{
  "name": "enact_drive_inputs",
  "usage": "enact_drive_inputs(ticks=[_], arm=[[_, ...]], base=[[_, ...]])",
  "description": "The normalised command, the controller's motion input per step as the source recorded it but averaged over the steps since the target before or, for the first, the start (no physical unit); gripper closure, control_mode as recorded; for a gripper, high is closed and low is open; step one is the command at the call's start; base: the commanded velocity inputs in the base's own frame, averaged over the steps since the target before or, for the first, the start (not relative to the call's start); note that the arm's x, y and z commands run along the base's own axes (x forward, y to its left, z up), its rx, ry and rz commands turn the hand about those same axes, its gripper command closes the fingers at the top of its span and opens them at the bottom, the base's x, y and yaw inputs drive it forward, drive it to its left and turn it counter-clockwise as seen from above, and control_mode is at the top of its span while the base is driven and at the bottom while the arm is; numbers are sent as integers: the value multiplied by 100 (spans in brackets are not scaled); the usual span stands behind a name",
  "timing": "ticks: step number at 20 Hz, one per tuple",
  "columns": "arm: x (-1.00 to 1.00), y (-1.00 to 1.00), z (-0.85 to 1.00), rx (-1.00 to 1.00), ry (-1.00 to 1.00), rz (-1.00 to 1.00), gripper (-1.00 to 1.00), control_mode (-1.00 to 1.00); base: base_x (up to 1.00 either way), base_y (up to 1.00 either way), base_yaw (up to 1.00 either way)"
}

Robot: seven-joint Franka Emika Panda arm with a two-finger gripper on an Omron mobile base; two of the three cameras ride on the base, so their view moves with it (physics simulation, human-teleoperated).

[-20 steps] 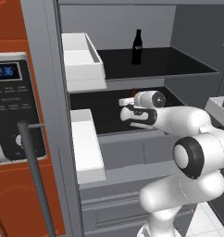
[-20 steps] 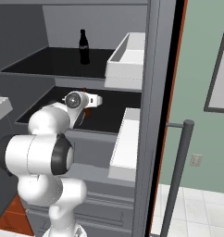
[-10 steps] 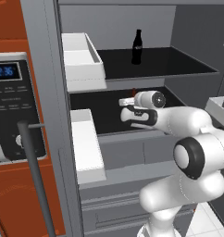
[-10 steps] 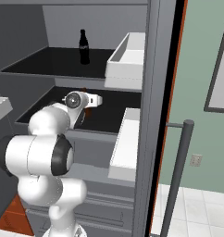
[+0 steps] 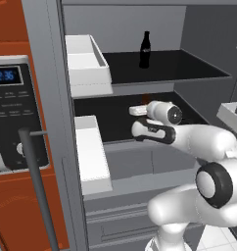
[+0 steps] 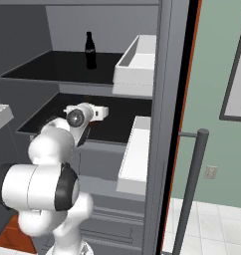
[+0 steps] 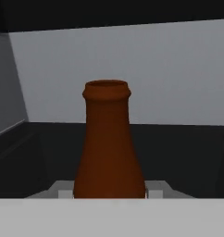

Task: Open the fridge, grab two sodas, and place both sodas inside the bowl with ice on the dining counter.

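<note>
Jaws clamp the small brown narrow-necked soda bottle (image 7: 108, 148) from both sides, upright, mouth up, over the fridge's black lower shelf (image 5: 110, 117). Seen from the hand, its rimmed neck widens downward. Both base views show another dark soda bottle (image 5: 145, 50) upright, far back on the upper shelf (image 6: 58, 69).

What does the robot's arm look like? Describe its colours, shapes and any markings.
The arm is glossy white, built of rounded, tube-like segments. Its joints carry dark round caps with a grey centre, and a black band wraps the wrist. No cables or lettering show. The fingers look pale grey and blocky.
</note>
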Motion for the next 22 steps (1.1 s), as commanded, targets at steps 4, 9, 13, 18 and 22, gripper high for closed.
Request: enact_drive_inputs(ticks=[4,9,13,18,22], arm=[[-73,6,78,-6,-7,0,100,-100],[-71,0,89,-12,1,0,100,-100],[-54,-18,59,-14,14,-4,100,-100],[-57,-17,23,-20,30,-2,100,-100],[-69,-9,23,-20,26,0,100,-100]], base=[[0,0,0],[0,0,0],[0,0,0],[0,0,0],[0,0,0]])
